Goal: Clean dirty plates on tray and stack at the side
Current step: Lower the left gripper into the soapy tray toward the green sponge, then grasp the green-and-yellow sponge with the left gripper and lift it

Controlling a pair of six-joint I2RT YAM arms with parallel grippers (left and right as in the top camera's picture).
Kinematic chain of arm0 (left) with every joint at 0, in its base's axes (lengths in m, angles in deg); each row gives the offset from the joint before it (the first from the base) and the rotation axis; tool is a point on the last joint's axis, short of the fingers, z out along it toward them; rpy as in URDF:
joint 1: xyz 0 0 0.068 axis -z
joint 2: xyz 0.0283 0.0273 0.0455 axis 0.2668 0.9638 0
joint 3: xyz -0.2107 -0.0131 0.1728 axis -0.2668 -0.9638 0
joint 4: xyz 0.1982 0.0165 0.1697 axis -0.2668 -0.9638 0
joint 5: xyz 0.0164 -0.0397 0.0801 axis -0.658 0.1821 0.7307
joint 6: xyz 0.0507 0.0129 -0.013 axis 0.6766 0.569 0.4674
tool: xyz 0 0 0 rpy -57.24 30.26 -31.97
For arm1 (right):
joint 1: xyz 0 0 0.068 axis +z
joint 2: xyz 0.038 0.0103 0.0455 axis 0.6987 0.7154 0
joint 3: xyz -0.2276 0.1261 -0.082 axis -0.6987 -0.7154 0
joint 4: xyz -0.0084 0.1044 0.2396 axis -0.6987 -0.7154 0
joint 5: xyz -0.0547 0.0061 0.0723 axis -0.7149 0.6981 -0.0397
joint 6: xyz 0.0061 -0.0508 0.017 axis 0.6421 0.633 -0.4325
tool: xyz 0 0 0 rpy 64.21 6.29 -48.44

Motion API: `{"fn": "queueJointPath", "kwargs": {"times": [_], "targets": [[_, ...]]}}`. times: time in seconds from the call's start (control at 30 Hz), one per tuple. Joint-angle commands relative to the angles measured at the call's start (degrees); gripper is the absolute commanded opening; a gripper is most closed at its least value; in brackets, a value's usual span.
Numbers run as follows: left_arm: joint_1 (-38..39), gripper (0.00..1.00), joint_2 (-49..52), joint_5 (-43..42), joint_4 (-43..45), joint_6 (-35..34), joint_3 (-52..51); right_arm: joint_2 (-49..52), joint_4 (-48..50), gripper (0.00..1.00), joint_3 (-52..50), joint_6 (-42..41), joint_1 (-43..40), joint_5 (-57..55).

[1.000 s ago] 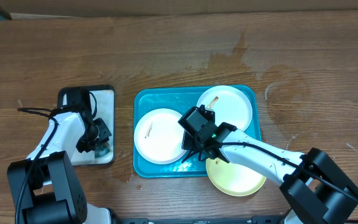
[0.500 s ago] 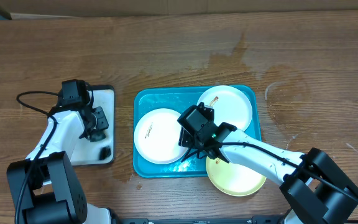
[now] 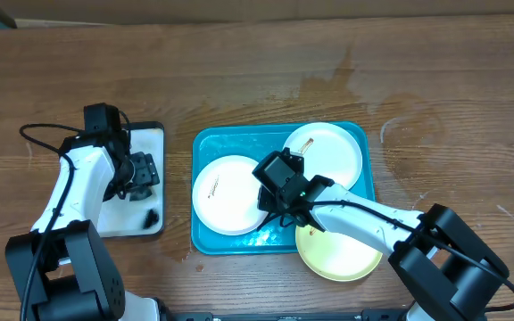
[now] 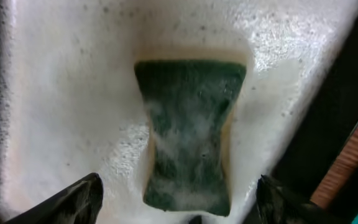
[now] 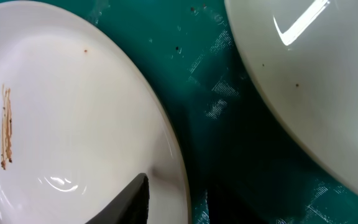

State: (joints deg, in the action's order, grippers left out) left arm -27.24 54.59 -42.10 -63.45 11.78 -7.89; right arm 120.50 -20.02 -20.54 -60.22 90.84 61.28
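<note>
Sponge [image 4: 188,130] lies flat on the foamy black-rimmed tray [image 3: 150,138], with the left gripper [image 4: 180,198] spread wide either side, not touching it. Right gripper [image 3: 273,212] sits at the rim of the left white plate [image 3: 221,192] in the turquoise tray [image 3: 239,143], can't tell if it's pinching. Yellow-green plate [image 3: 342,257] overhangs the tray's bottom-right rim.

**Colours across the table**

We see a turquoise-blue rectangular plastic tray [image 3: 239,141] and a brown wood-grain table [image 3: 239,71]. One round white plate [image 5: 73,124] bears a thin brown streak. Another is a pale yellow-green round plate [image 3: 342,259]. White foam streaks the dark green sponge [image 4: 188,124].
</note>
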Motion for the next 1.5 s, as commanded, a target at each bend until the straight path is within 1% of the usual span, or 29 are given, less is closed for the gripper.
{"fn": "queueJointPath", "kwargs": {"times": [0.0, 0.1, 0.23, 0.37, 0.5, 0.53, 0.57, 0.6, 0.63, 0.67, 0.7, 0.73, 0.77, 0.83, 0.87, 0.9, 0.97, 1.03, 1.1, 1.13, 1.17, 1.23, 1.37, 1.47], "targets": [[-0.2, 0.80, 0.4, -1.6, 0.2, 0.2, -0.8, 0.5, 0.3, 0.33, 0.2, 0.2, -0.6, 0.2], [-0.2, 0.79, 0.5, -1.6, 0.6, 0.2, -2.0, 0.5, -0.3, 0.33, 0.2, 0.7, -0.6, 0.2], [-0.2, 0.74, 0.5, -1.8, 1.4, 0.2, -3.6, 0.5, -0.4, 0.34, 0.2, 1.7, -0.6, 0.2], [-0.2, 0.61, 0.5, -1.7, 4.5, 0.2, -6.3, 0.5, -0.4, 0.34, 0.2, 1.7, -0.6, 0.2], [-0.2, 0.60, 0.5, -1.7, 8.0, 0.2, -10.0, 0.5, -0.4, 0.34, 0.2, 1.7, -0.6, 0.2], [-0.2, 0.57, 0.5, -1.7, 8.5, 0.3, -10.3, 0.5, -0.4, 0.34, 0.2, 1.7, -0.6, 0.2], [-0.2, 0.48, 0.5, -1.6, 9.3, 0.3, -10.7, 0.5, -0.4, 0.34, 0.2, 1.7, -0.6, 0.2], [-0.2, 0.32, 0.5, -1.5, 9.6, 0.3, -10.7, 0.5, -0.4, 0.34, 0.2, 1.7, -0.6, 0.2], [-0.2, 0.15, 0.5, -1.5, 10.0, 0.3, -10.7, 0.5, -0.4, 0.34, 0.2, 1.7, -0.6, 0.2], [-0.2, 0.07, 0.4, -1.5, 10.1, 0.3, -10.6, 0.5, -0.3, 0.34, 0.2, 1.7, -0.6, 0.2], [-0.2, 0.05, 0.4, -1.5, 10.2, 0.3, -10.6, 0.5, -0.3, 0.34, 0.2, 1.7, -0.6, 0.2], [-0.2, 0.05, 0.4, -1.5, 10.2, 0.3, -10.4, 0.5, -0.3, 0.34, 0.2, 1.7, -0.6, 0.2], [-0.2, 0.11, 0.4, -1.5, 10.2, 0.3, -10.2, 0.5, -0.3, 0.34, 0.2, 1.7, -0.6, 0.2], [-0.2, 0.43, 0.4, -1.5, 9.8, 0.3, -9.3, 0.5, -0.3, 0.41, 0.2, 1.7, -0.7, 0.1], [-0.2, 0.56, 0.4, -1.5, 9.3, 0.3, -8.6, 0.5, -0.1, 0.44, 0.2, 1.7, -0.7, 0.1], [-0.2, 0.63, 0.4, -1.5, 8.6, 0.3, -7.8, 0.5, 0.1, 0.44, 0.2, 1.8, -0.7, 0.1], [-0.2, 0.67, 0.4, -1.5, 6.9, 0.3, -5.6, 0.5, 0.5, 0.44, 0.2, 3.1, -0.6, 0.1], [-0.2, 0.69, 0.4, -1.6, 5.6, 0.2, -3.2, 0.5, 0.5, 0.44, 0.2, 3.0, -0.6, 0.1], [-0.2, 0.69, 0.4, -1.5, 6.5, 0.2, -2.6, 0.5, 0.7, 0.45, 0.2, 3.0, -0.6, 0.1], [-0.2, 0.75, 0.4, -1.0, 7.4, 0.2, -2.6, 0.5, 0.8, 0.45, 0.2, 3.0, -0.6, 0.1], [-0.2, 0.84, 0.5, 0.1, 9.0, 0.0, -2.7, 0.5, 0.9, 0.45, 0.2, 3.0, -0.6, -0.3], [-0.2, 0.84, 0.5, 0.2, 10.6, -0.1, -2.7, 0.5, 0.9, 0.45, 0.2, 3.0, -0.6, -0.3], [-0.2, 0.79, 0.5, 0.2, 13.1, -0.2, -3.7, 0.5, 0.7, 0.45, 0.2, 3.0, -0.6, -0.3], [-0.2, 0.79, 0.6, 0.2, 15.1, -0.2, -5.1, 0.5, 0.7, 0.45, 0.2, 3.0, -0.6, -0.3]]}}
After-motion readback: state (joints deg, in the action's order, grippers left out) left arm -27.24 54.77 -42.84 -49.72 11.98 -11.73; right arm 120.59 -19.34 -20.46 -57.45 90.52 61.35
